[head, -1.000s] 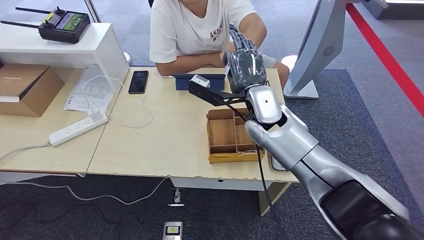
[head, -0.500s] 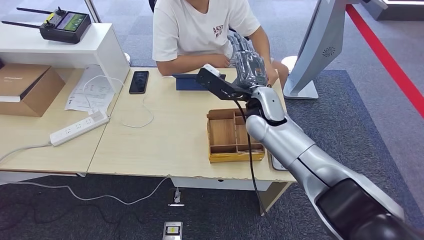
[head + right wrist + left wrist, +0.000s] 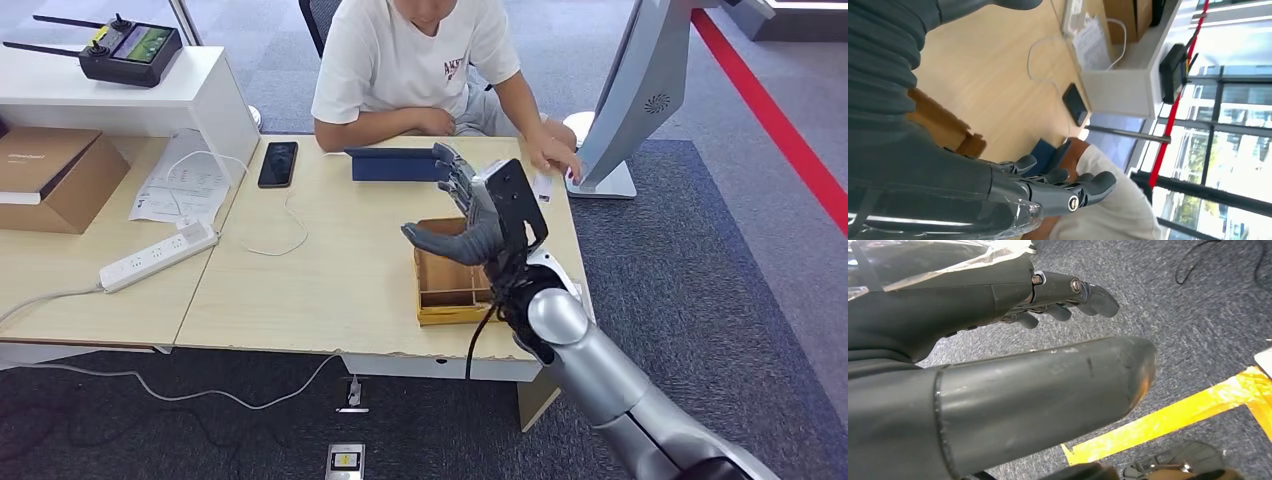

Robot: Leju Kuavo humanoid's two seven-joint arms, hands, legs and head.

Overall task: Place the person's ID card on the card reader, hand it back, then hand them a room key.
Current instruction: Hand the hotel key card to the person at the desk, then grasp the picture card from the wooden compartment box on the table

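My right hand (image 3: 470,215) hovers above the wooden compartment tray (image 3: 445,290) with its fingers spread and nothing in it; the right wrist view shows the same empty hand (image 3: 998,185) over the tray (image 3: 940,125). A dark blue flat reader (image 3: 397,165) lies at the table's far edge in front of the person (image 3: 415,60). The person's hand (image 3: 553,160) rests on a small white card (image 3: 543,184) at the far right corner. My left hand (image 3: 1013,340) hangs over grey carpet, fingers straight, holding nothing.
A black phone (image 3: 277,163), a white power strip (image 3: 158,256) with its cable and papers (image 3: 180,185) lie on the left half of the table (image 3: 330,280). A white kiosk stand (image 3: 640,90) rises at the right. A cardboard box (image 3: 45,175) sits far left.
My right arm has drawn back from the person's side of the table towards me and now hovers over the wooden tray. The person's hand has moved to the card at the corner.
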